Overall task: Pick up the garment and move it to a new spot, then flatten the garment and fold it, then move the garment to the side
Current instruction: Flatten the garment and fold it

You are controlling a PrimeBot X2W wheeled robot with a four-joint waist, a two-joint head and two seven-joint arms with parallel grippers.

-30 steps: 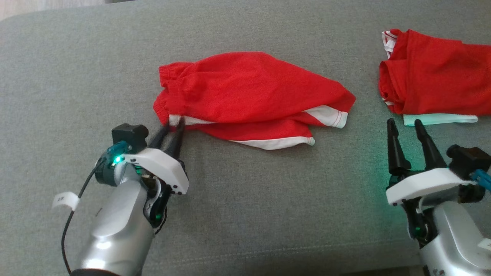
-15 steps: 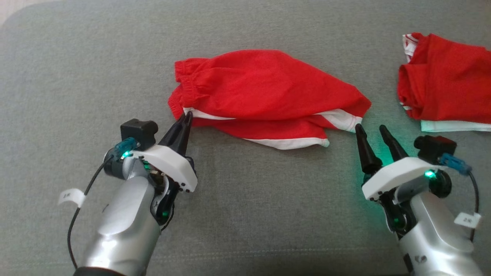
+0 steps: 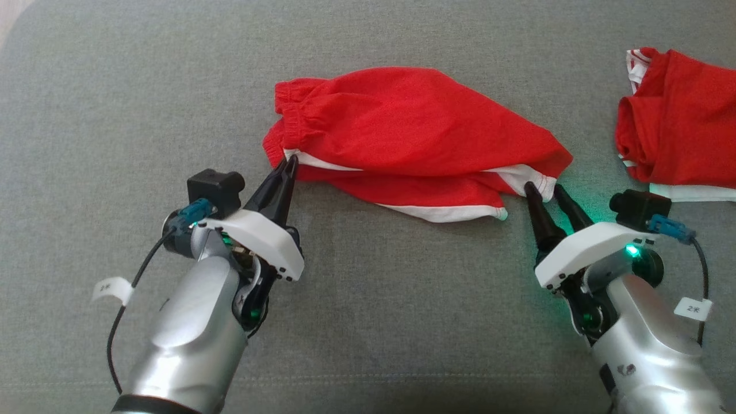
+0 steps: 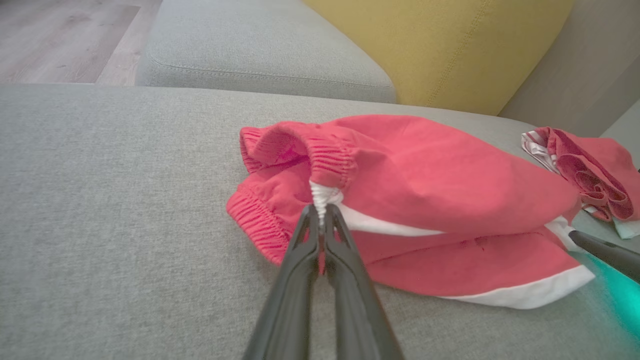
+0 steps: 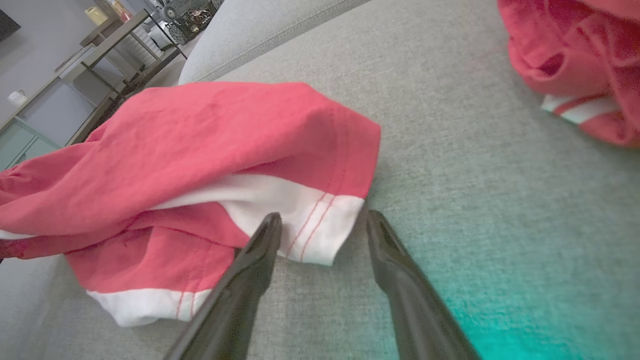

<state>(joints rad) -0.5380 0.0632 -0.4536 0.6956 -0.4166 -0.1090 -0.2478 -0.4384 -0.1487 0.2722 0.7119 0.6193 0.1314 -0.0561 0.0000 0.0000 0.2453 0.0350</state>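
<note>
Two claws are at work, one on each end of the same piece of clothing. My left claw [image 3: 289, 165] is clenched on the red shorts [image 3: 414, 123], its dark fingers pressed together on a pinch of white trim just under the elastic waistband [image 4: 330, 155]. My right claw [image 3: 543, 190] is released, jaws spread, with the white leg cuff [image 5: 300, 205] lying between the two fingertips but not yet gripped. The shorts lie crumpled in the middle of the grey sofa cushion [image 3: 115, 115], waistband towards my left and leg openings towards my right, with one leg bunched loosely over the other. Well apart, at my far right, a second red garment [image 3: 678, 121] sits heaped over something pale. As I judge it, the job has barely begun: one corner is secured and the other is lined up, but the shorts rest on the cushion, unlifted. Closing the right claw on the cuff comes next, I think. After that come the lift to a new spot, the flattening, the fold and the move to the side.
</note>
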